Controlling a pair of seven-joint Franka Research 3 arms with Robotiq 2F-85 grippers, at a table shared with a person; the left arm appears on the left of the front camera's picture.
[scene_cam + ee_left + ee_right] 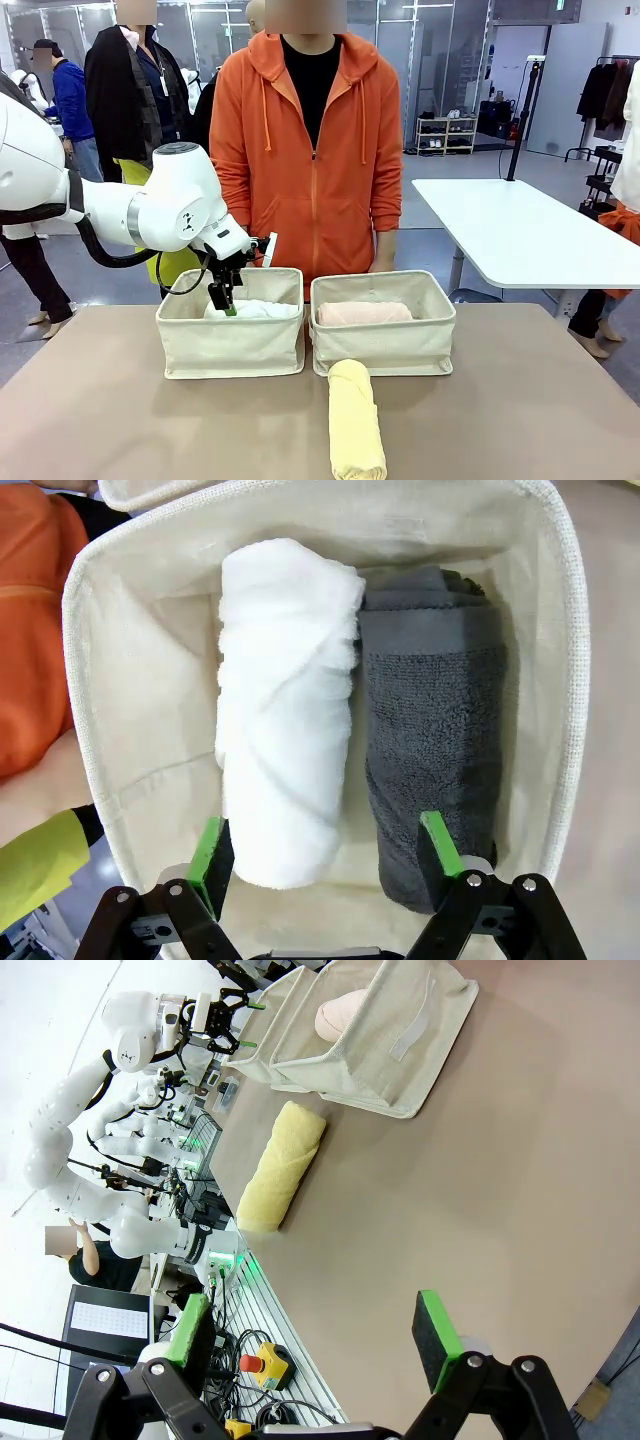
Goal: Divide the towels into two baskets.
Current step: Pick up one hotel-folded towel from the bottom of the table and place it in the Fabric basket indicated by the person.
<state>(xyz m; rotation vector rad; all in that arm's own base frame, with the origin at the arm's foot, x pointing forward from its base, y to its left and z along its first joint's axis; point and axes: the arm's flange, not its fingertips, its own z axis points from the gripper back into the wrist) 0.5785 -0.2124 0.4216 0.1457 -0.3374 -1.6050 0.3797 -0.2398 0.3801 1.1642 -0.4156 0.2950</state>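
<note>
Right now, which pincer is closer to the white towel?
Left. The left pincer hangs open just above the white towel in its basket. The right pincer is far off over the table, with the yellow towel in between.

Bright, even light, seemingly from overhead, casts soft shadows; both wrist views bend at their edges.

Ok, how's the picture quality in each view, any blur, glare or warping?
Front view: even indoor light, pale yellow towel sharp. Left wrist view: white towel nearly washed out, dark grey towel crisp, basket rim bowed by the lens. Right wrist view: rolled sideways, bright washed-out background at upper left.
</note>
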